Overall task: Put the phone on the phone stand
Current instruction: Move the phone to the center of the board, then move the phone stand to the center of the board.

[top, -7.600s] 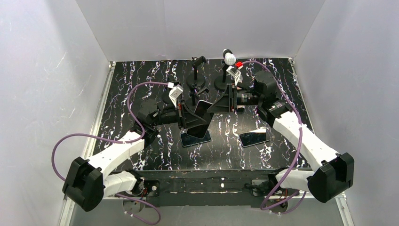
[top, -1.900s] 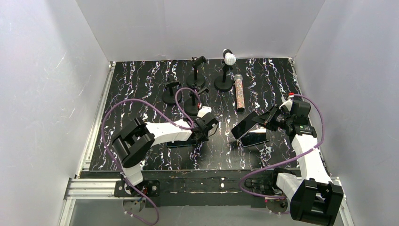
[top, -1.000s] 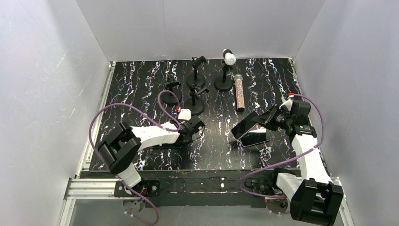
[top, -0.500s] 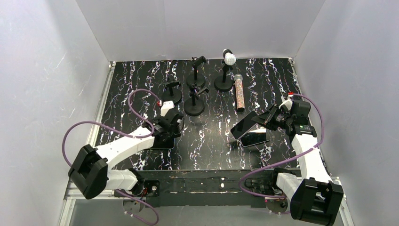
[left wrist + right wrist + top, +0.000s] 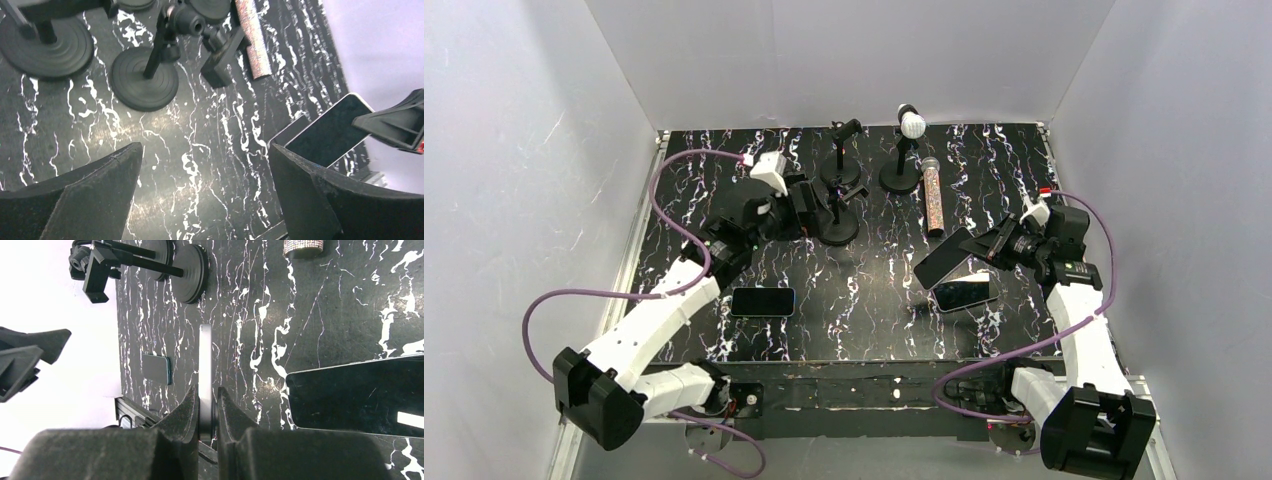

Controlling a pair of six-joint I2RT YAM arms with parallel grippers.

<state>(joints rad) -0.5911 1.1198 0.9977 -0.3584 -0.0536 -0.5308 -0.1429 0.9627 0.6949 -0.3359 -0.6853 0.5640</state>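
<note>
Across the black marbled bench (image 5: 884,330), no phone mounted yet. Spread wide and empty, left pincer (image 5: 205,150), hovering toward the back. Clamped narrow on a phone (image 5: 944,258), right pincer (image 5: 206,390), gripping it edge-on, tilted, lifted above the bench at right. Flat on the bench, a spare phone (image 5: 762,301) at left and another phone (image 5: 964,294) just beneath the held one. Near the left pincer, phone stand (image 5: 837,228), bare. Left to do, by the look of it: carrying and seating the phone.
</note>
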